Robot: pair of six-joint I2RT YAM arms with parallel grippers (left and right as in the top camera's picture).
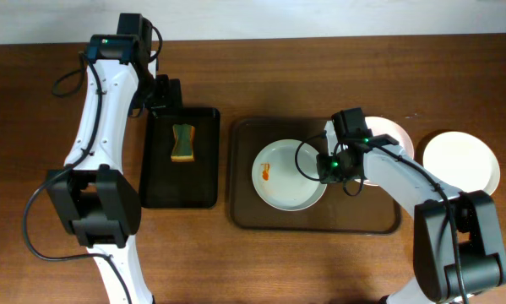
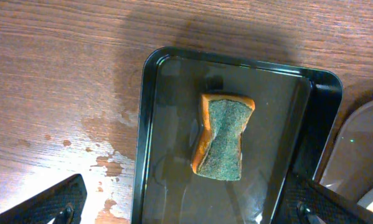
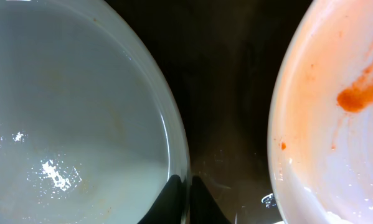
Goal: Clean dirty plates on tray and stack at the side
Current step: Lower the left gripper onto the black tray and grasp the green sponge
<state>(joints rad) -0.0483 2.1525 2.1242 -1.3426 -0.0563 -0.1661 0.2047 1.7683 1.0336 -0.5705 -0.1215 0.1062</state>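
Green-topped sponge (image 1: 183,142) on black tray (image 1: 204,190)

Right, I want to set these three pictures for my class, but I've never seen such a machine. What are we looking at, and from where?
It is two robot arms at a wooden table, each ending in a two-finger pincer. One picture looks down from above; the other two come from small cameras on each wrist.

The left pincer hangs open above a black tray holding a sponge. It holds nothing.

On the brown tray lies a white plate with an orange smear. The right pincer seems to pinch its rim. A second smeared plate sits beside it, partly under the arm. A third plate, which looks clean, lies on the table to the right.
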